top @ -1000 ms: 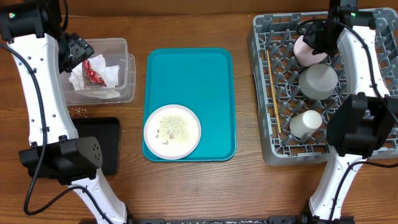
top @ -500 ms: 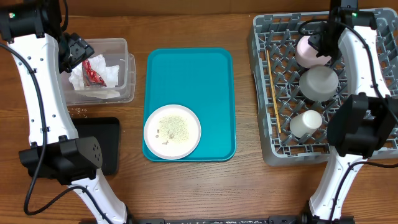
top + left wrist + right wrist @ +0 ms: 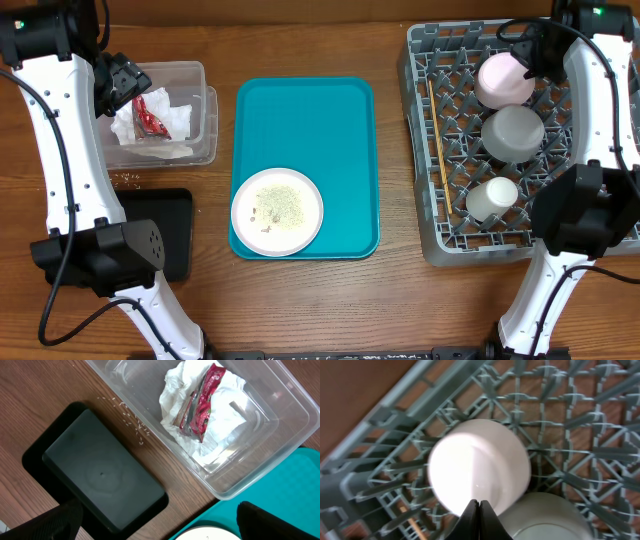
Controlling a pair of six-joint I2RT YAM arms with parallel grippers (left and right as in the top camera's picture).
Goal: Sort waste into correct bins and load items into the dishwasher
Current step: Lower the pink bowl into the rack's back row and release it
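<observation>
Backed toward the upper right from the small round pink dish [image 3: 503, 80], my right gripper [image 3: 479, 506] is pressed together, empty; left gripper [image 3: 120, 85] spread wide.

arms [image 3: 85, 180]: white shells | joints [image 3: 110, 255]: black | cables [image 3: 66, 170]: black | right tool [image 3: 479, 512]: black

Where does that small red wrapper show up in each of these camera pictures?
Overhead: the small red wrapper lies upper left, on crumpled white paper napkins in the clear rectangular plastic tub.
Left wrist: top, right of centre, on the same napkins.
Right wrist: not in it.
Shared landmark: the tub, in overhead and left wrist.
</observation>
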